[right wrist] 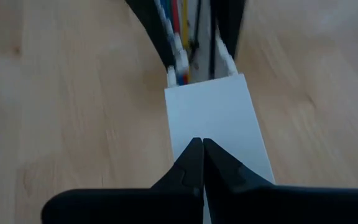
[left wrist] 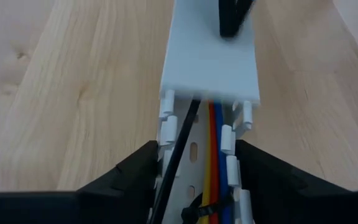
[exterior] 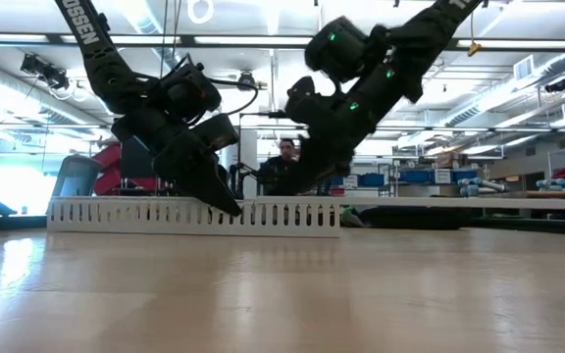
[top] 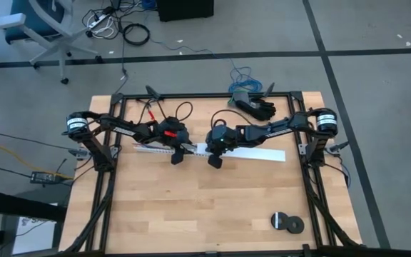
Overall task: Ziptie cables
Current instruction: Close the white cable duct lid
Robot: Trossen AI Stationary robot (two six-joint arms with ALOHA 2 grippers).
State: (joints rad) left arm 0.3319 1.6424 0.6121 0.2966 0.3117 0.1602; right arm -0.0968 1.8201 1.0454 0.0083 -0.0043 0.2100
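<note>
Both arms lean in over the white channel (top: 212,150). The left gripper (left wrist: 194,180) straddles its open end, fingers apart on either side, where the cables (left wrist: 215,155) lie inside. The right gripper (right wrist: 202,163), pinched closed, presses its tips on the channel's lid (right wrist: 213,118).

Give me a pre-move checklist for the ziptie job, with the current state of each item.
1. Cables lie inside the white channel: ok.
2. Left gripper straddles the channel walls, fingers apart: ok.
3. Right gripper shut, tips pressing on the channel cover: ok.
4. Black ziptie runs across the cables in the channel: ok.
5. Ziptie looped around the bundle: cannot tell.
6. Left gripper gripping the channel: ok.
</note>
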